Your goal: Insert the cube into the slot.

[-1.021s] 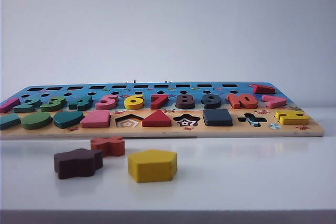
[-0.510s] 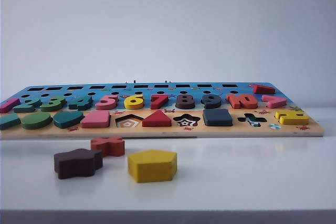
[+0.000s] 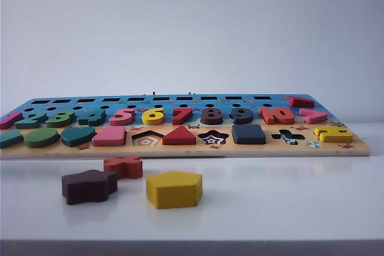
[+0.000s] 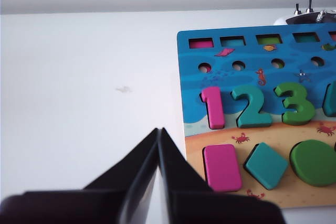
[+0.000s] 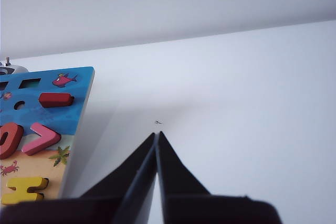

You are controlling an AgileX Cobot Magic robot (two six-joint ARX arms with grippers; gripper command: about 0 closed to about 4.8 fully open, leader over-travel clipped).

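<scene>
The cube (image 3: pixel 248 134), a flat dark navy square block, lies seated in the front row of the puzzle board (image 3: pixel 180 151), between the star recess (image 3: pixel 213 138) and a cross recess (image 3: pixel 288 137). It covers the slot, which is hidden under it. Neither arm shows in the exterior view. My left gripper (image 4: pixel 158 129) is shut and empty, hovering over bare table just off the board's (image 4: pixel 189 66) end with the pink pieces. My right gripper (image 5: pixel 156 134) is shut and empty too, over the table beside the board's (image 5: pixel 79 103) other end.
Three loose blocks lie on the white table in front of the board: a yellow pentagon (image 3: pixel 174 189), a dark brown star-like block (image 3: pixel 89 186) and a red-orange block (image 3: pixel 123 166). The pentagon recess (image 3: pixel 147 139) stands unfilled. Numbers and shapes fill other places on the board.
</scene>
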